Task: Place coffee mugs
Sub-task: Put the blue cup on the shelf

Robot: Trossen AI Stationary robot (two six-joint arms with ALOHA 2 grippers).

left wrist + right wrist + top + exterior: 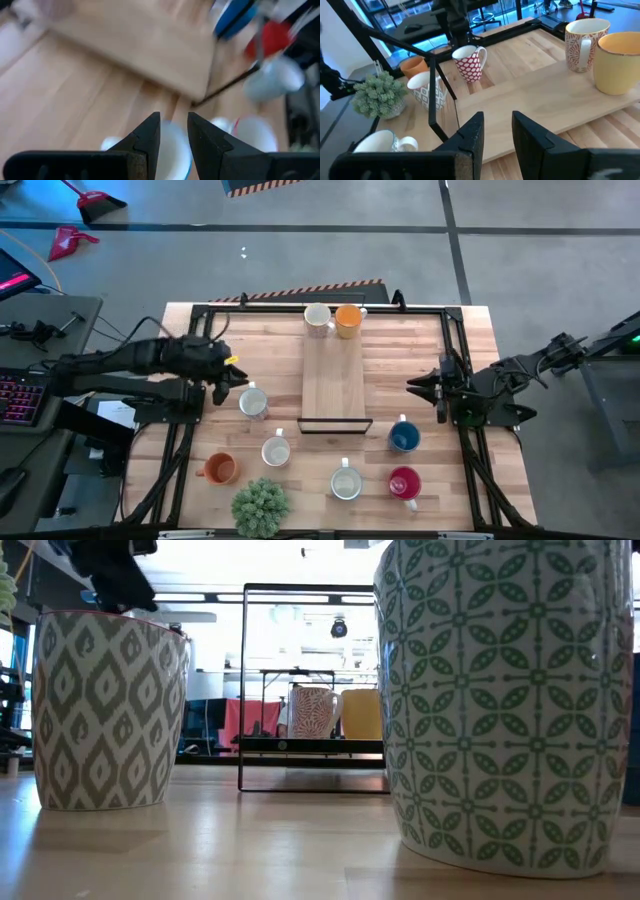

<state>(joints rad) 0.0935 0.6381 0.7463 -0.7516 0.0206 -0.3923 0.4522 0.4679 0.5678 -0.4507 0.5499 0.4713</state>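
A: What is seen, largest first?

B: A wooden table (pixel 480 360) is seen from above, with a long wooden board (pixel 333 380) laid down its middle. A black wire frame (pixel 335 425) is stood at the board's near end.

A: And the coffee mugs?

B: Eight are counted. Two are set on the board's far end, side by side: a white patterned mug (pixel 317 318) and an orange mug (pixel 348 320). The other six are left on the table off the board. To its left are a white mug with a red pattern (pixel 253 401), a grey-patterned white mug (pixel 276 450) and a second orange mug (pixel 217 469). A green-patterned white mug (pixel 345 482) is placed before the frame. A blue mug (pixel 404 437) and a red-pink mug (pixel 405 482) are placed to the right. Nothing is seen inside any mouth that shows.

A: How are the arms posed?

B: The left gripper (pixel 232 375) is reached in from the table's left side and held well above the table, just beside the red-patterned mug. A narrow gap is shown between its fingers (pixel 147 137), with white ceramic seen beyond. No rim is pinched. The right gripper (pixel 425 387) is held well to the right of the board, pointed across it. Its fingers (pixel 470 135) are parted slightly and nothing is held.

A: Anything else?

B: A green spiky plant ball (pixel 261 507) is set at the near edge, just beside the grey-patterned mug and the second orange mug.
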